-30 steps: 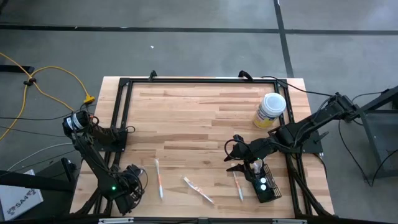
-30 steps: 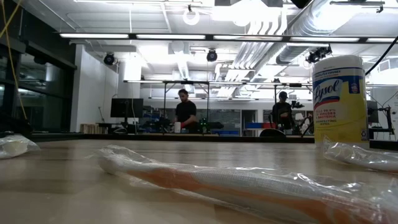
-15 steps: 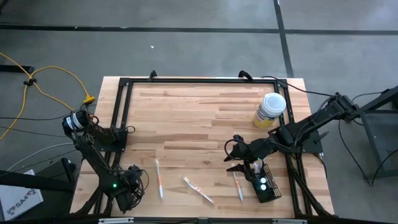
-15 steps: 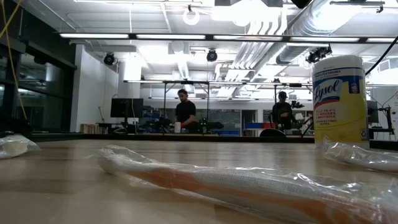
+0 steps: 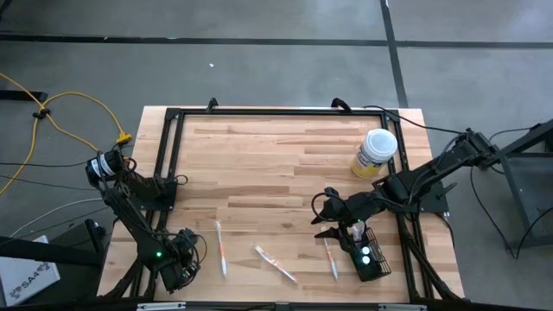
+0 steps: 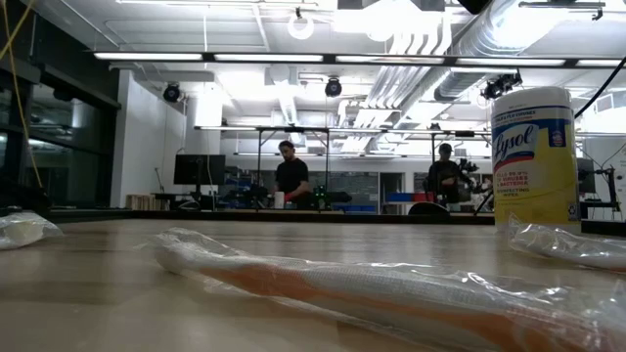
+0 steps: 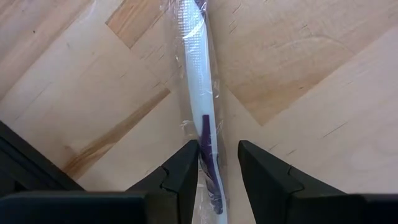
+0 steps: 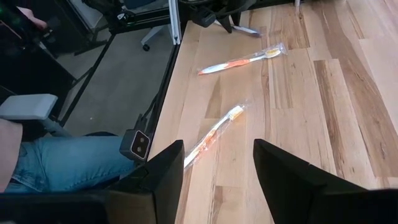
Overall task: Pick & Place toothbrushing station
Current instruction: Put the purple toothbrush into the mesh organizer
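The wire basket (image 5: 370, 256) sits near the desk's (image 5: 276, 164) front right corner, just beside the right gripper (image 5: 321, 219), whose fingers stand partly open and empty. It looks light and stiff — best pinched by a rim wire. Inside are a few small items I can't identify. The left gripper (image 7: 217, 171) straddles a wrapped toothbrush (image 7: 200, 106) — whether its fingers grip it I cannot tell.

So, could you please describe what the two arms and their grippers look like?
Both arms are dark, jointed links. The left arm shows a small green light near its wrist. The right arm is black with a small green light too. The left gripper and right gripper each have two matte black, angular, blocky fingers.
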Available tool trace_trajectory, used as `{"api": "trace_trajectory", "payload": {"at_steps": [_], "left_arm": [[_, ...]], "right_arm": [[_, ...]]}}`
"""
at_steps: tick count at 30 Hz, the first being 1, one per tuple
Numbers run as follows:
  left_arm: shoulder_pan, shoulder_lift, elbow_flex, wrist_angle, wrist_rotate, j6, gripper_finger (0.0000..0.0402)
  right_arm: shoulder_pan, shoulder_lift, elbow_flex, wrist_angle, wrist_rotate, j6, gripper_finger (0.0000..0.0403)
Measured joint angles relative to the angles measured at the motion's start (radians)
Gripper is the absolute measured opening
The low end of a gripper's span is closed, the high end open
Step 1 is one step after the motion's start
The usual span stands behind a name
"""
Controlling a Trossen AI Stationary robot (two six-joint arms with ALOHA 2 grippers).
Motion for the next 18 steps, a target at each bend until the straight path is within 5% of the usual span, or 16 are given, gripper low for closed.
{"api": "trace_trajectory", "payload": {"at_steps": [18], "left_arm": [[0.000,0.003,-0.001,0.000,0.002,0.001,0.0089]], "right_arm": [[0.000,0.000,0.000,0.000,0.003,0.000,0.0184]]}}
